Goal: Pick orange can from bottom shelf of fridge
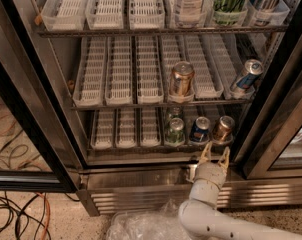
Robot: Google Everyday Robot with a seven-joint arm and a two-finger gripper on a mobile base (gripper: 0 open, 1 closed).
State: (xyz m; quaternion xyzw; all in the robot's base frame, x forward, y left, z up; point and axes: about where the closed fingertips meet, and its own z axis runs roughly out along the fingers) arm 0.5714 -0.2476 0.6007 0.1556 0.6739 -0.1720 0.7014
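Observation:
The orange can [223,128] stands upright at the right end of the bottom shelf [126,129] of the fridge [156,181], its silver top showing. A blue can [199,129] stands to its left and a green can [175,131] further left. My gripper [215,153] is open, its two tan fingers pointing up just below and in front of the orange can, between it and the blue can. It holds nothing and does not touch the cans.
A copper can with whitish patches [181,79] and a tilted blue can [246,76] sit on the middle rack. Bottles and cans fill the top rack's right side. The black door frame [271,109] stands close on the right. Crumpled plastic [146,226] and cables [16,214] lie on the floor.

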